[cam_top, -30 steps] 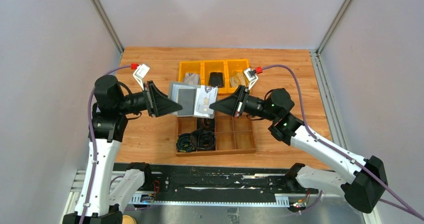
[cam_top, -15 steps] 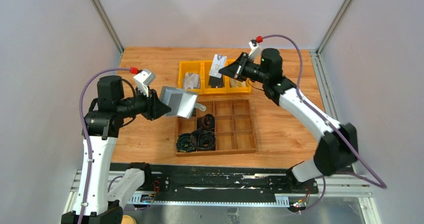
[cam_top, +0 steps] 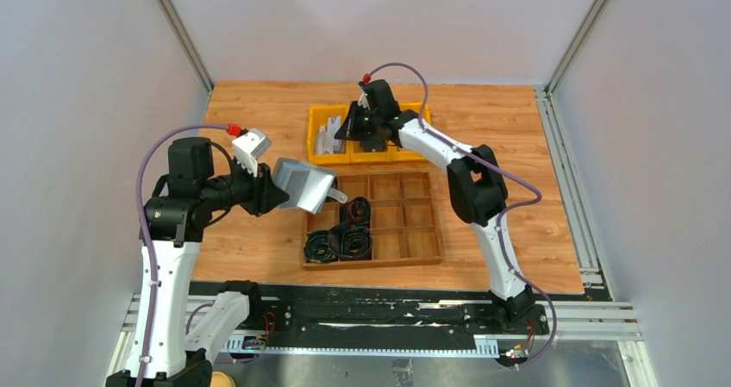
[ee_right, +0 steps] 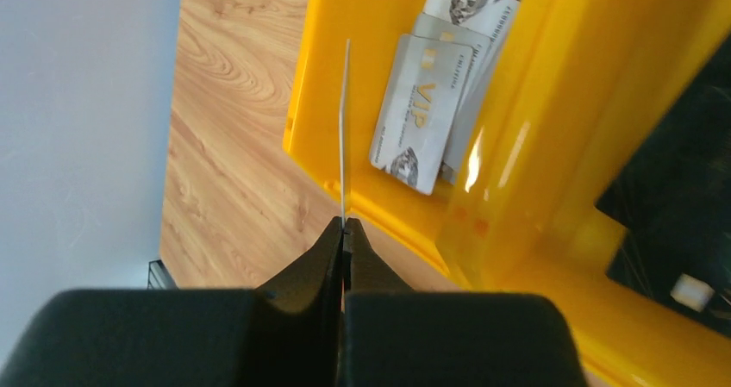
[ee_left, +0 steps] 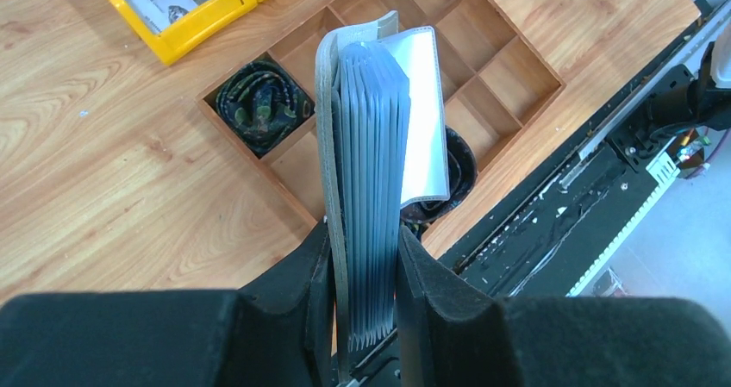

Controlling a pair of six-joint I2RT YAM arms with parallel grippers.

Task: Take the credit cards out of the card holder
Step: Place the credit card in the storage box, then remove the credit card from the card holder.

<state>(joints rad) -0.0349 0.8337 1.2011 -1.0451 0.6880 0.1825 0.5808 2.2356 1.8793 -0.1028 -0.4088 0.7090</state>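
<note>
Left tool (ee_left: 364, 251) pinches the card holder (ee_left: 371, 128) steady; right tool (ee_right: 343, 232) pinches one credit card (ee_right: 345, 128) over the twelve-o'clock yellow bin (ee_right: 534, 102), probably for dropping.

We find the card holder (ee_left: 366, 189) between the left jaws, one card (ee_right: 346, 128) between the right jaws, over the bin (ee_right: 534, 102) rim.

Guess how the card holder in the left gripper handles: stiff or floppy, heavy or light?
Probably floppy: clamped at one end by the left gripper, the card holder lets one pale leaf bow away from the stacked sleeves. Likely light: a one-end pinch holds it clear of the table. Sleeves look glossy, so it might slip.
</note>
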